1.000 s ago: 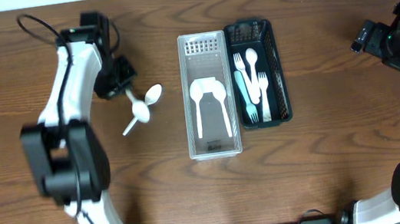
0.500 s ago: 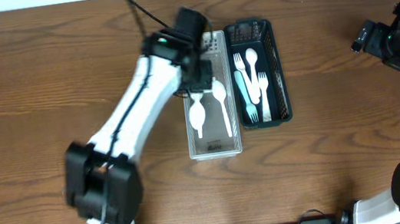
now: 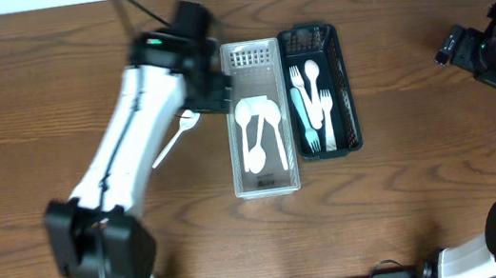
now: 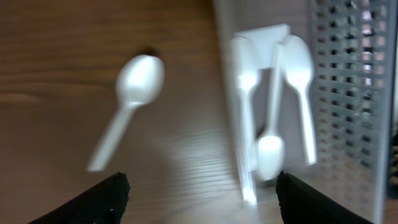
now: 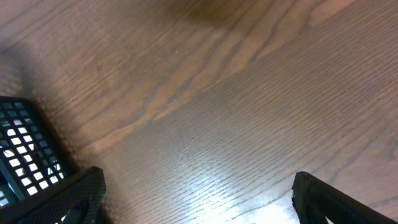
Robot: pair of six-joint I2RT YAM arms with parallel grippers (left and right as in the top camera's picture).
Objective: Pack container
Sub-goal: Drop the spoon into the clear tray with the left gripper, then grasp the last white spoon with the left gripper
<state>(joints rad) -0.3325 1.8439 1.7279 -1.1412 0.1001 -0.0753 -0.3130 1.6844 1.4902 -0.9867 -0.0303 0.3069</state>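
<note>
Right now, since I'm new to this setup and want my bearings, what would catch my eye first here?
The white left arm stretches across to the clear tray at centre, where white spoons lie. Right beside it, a black basket holds forks. One lone spoon lies on the table left of the tray, near the open left pincer.

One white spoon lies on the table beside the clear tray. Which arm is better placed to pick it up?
Left. The left gripper, open, hangs right beside the spoon at the clear tray's edge, and its wrist camera sees the spoon. The right gripper sits far off, beyond the black basket.
</note>
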